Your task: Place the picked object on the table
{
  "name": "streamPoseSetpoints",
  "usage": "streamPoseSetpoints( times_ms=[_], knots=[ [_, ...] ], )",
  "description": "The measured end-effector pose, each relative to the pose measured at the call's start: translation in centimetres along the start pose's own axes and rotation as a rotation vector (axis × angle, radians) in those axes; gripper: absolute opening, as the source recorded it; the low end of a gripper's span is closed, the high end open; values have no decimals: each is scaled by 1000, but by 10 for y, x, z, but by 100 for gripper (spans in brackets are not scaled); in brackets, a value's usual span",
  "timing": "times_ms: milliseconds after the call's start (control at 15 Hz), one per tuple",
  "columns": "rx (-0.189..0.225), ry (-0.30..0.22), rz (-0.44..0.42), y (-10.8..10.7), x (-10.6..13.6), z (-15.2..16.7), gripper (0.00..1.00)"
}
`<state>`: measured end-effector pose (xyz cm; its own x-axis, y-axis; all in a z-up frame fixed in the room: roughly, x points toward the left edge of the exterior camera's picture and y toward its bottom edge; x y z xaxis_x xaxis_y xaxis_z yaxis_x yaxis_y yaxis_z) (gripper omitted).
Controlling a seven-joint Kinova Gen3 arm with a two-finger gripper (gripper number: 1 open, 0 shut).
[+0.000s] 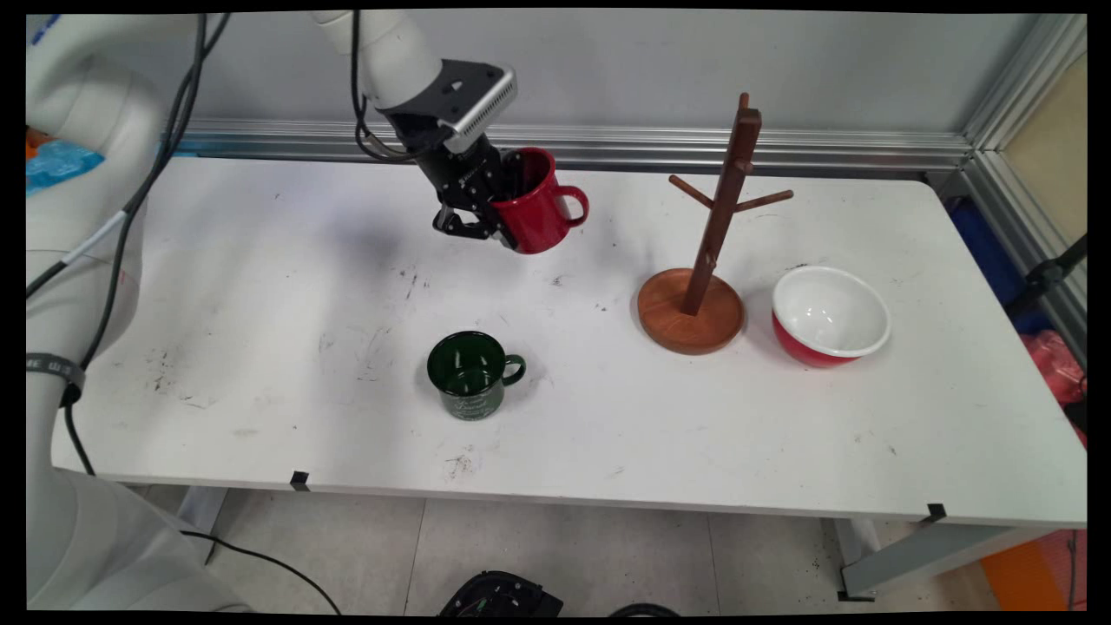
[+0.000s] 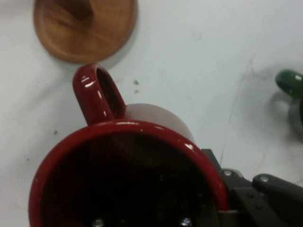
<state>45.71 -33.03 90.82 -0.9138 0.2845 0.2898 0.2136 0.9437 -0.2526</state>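
Black and angled down from the white arm, the end effector (image 1: pixel 502 217) is closed on the wall of a red mug (image 1: pixel 536 208), one finger inside the mug and the other outside on its wall. The mug is lifted clear above the bench (image 1: pixel 260 347) and is tilted, with its opening toward the arm and its handle (image 1: pixel 573 207) pointing to the right, toward the wooden mug tree (image 1: pixel 707 252). In the hand view the red mug (image 2: pixel 128 175) fills the lower part, its handle (image 2: pixel 97 94) points up toward the round wooden base of the mug tree (image 2: pixel 85 28), and a piece of the green mug (image 2: pixel 289 85) shows at the right edge. That green mug (image 1: pixel 473 375) stands upright on the bench, near its front and well apart from the end effector. A red bowl with white inside (image 1: pixel 829 317) sits just beside the base of the mug tree, on its right. As a judgement only: the step in hand looks like carrying the held mug through the air. Any further motion calls for a firm grip on the wall, because the mug is tilted, and for care to keep the handle away from the pegs (image 1: pixel 764 200) of the tree.
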Motion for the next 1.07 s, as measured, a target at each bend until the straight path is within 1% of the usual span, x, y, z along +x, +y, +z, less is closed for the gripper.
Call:
streamPoseSetpoints(
  times_ms=[200,400,667,1067],
  knots=[
    [-42,-31,48,-9,-6,14,0],
    [-71,-48,75,-14,-9,24,0],
    [-123,-73,112,-20,-16,41,0],
    [-187,-102,140,-24,-26,63,0]
  ],
)
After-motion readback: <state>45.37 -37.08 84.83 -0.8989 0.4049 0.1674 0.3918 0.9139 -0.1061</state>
